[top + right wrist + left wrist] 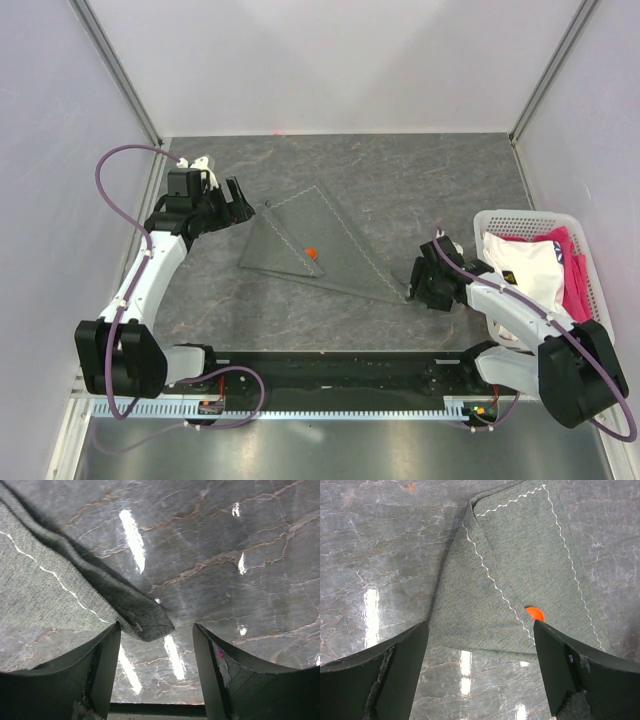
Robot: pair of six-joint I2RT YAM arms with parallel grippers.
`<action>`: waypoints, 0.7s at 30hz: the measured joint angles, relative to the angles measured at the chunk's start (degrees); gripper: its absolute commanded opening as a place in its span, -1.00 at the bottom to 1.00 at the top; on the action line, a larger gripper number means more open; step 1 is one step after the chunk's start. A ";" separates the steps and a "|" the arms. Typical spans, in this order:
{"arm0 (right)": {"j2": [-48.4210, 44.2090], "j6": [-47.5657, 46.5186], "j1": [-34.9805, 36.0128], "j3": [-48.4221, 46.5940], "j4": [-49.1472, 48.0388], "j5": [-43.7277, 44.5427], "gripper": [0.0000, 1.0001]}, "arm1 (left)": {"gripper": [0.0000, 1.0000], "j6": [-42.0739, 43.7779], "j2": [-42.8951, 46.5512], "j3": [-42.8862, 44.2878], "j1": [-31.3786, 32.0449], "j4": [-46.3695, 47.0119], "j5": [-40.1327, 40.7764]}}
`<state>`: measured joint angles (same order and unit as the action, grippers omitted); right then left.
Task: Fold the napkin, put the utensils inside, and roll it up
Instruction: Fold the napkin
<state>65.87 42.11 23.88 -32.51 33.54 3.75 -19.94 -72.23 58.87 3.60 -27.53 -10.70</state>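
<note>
**rollfan:** Starting with the top view. We've got the napkin [315,240] lying flat mid-table [400,170], folded into a triangle, long point toward the right arm. Only a tiny orange bit of the utensils [311,252] shows, near the triangle's near edge. The rest is hidden by the cloth, so we can't tell which one it is. The left gripper [238,198] sits just beside the far-left corner and the right gripper [417,283] is at the right-hand tip. Over on the right there's a white basket [520,216] with white fabric [525,270] and pink fabric [572,270] in it.

**tablebot_2:** Agreed. In the left wrist view, we see the left gripper [480,630] spread wide with nothing between its fingers [400,670]. The napkin [520,560] lies below and ahead, with its zigzag hem running down the fold. That orange dot [535,613] pokes out from under the hem, just beside the right-hand finger. The fingers don't touch the cloth.

**rollfan:** Right wrist view next. The right gripper [156,630] is parted too, not pinching anything. The napkin's [45,595] pointed corner lies on the table between the fingers [100,680], close against the left-hand one with a clear gap to the other. We see layered edges there, and shiny stone everywhere else.
</note>
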 measured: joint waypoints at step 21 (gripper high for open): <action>1.70 -1.86 -3.30 1.27 -3.39 -2.45 -0.08 | 0.86 0.00 -0.22 0.00 -0.04 0.00 -1.25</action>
<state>67.57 40.25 20.58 -31.24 30.15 1.30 -19.94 -72.44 58.87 3.55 -27.53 -11.94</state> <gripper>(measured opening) 0.495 0.926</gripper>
